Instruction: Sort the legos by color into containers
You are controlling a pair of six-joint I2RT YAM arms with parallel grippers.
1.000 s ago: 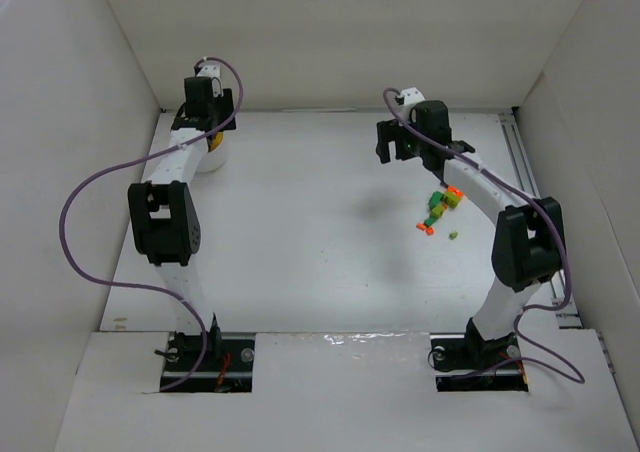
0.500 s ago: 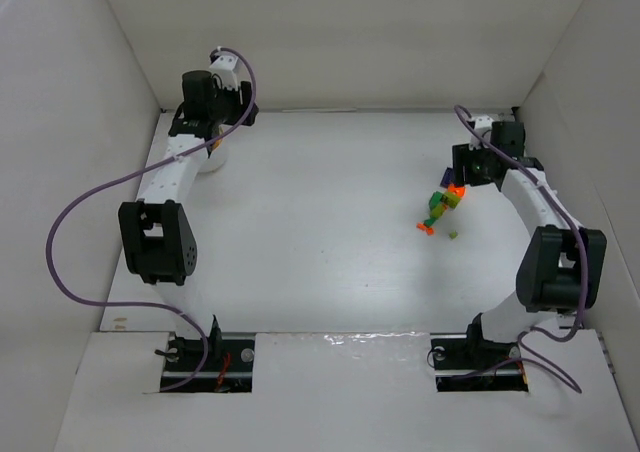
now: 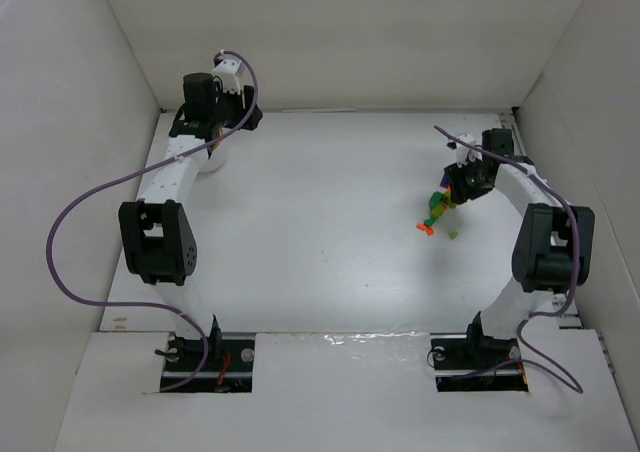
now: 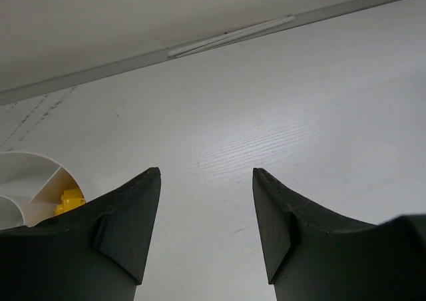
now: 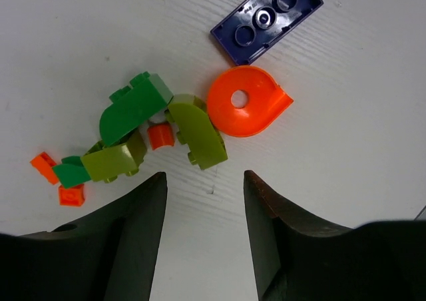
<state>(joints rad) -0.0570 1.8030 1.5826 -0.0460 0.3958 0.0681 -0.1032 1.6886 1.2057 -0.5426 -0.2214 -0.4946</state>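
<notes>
White table (image 3: pixel 320 222); left claw (image 4: pixel 206 181) half-hides bowl (image 4: pixel 30 178).

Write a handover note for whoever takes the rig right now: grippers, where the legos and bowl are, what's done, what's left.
Left gripper: open, empty, beside the white bowl at the far left of the table.
Right gripper: open, empty, above the lego pile on the right side.
Done: one yellow brick lies in a bowl section.
Left: the dark blue plate, orange round piece, green bricks, lime bricks and small orange bits all lie on the table, unsorted.
</notes>
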